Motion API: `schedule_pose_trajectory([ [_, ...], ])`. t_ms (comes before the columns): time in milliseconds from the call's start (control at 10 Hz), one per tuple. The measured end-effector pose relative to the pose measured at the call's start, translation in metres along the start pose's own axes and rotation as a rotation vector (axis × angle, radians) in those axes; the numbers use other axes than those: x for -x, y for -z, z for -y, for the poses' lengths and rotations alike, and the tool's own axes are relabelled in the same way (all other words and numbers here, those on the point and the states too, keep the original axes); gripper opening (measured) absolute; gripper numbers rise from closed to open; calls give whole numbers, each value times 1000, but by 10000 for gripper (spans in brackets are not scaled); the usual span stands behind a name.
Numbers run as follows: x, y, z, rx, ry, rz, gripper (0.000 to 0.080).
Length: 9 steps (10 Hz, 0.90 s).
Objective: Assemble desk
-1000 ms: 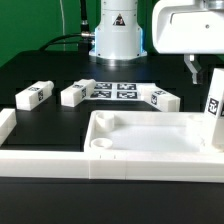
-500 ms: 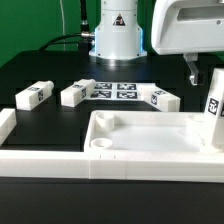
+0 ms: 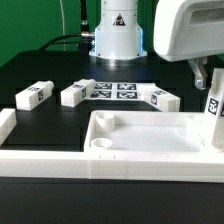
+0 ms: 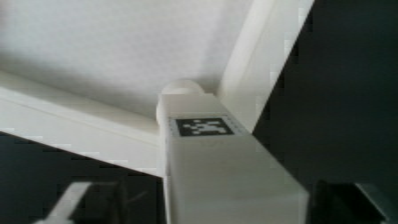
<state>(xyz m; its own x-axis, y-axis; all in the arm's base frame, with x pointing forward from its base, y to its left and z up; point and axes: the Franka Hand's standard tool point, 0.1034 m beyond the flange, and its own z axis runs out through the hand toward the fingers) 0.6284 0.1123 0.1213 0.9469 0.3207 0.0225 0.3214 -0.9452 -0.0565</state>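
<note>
Black surface [image 3: 40,62] and a green backdrop [image 3: 30,20] frame the work. We see the claw [image 4: 208,202] with its two fingers apart, one on each side of an upright leg [image 4: 214,165]. Dark gaps show between the fingers and the leg, so we judge that nothing is clamped yet.

The leg stands at the near corner of the desk top [image 3: 165,132], on the exterior view's right, where two raised rims meet. We think it is placed there because this corner is its joint. The claw straddles it from above to take a firm hold for seating or turning it. We cannot tell if the foot already sits in a recess.

The desk top lies along the near edge of the surface. It is a white, shallow tray with rounded recesses.

Three loose legs [image 3: 75,93] lie on their sides toward the far edge, beside the marker board [image 3: 115,90]. They seem to wait for their turn. Each is short and square in section, with a black-and-white tag.
</note>
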Motion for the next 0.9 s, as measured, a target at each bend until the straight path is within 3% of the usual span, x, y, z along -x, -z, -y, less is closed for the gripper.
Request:
schedule_pose_trajectory([
  [100, 0, 0, 0, 1, 1, -1, 300],
  [700, 0, 1, -4, 2, -91, -3, 301],
  [900, 0, 0, -8, -31, -292, -14, 301],
])
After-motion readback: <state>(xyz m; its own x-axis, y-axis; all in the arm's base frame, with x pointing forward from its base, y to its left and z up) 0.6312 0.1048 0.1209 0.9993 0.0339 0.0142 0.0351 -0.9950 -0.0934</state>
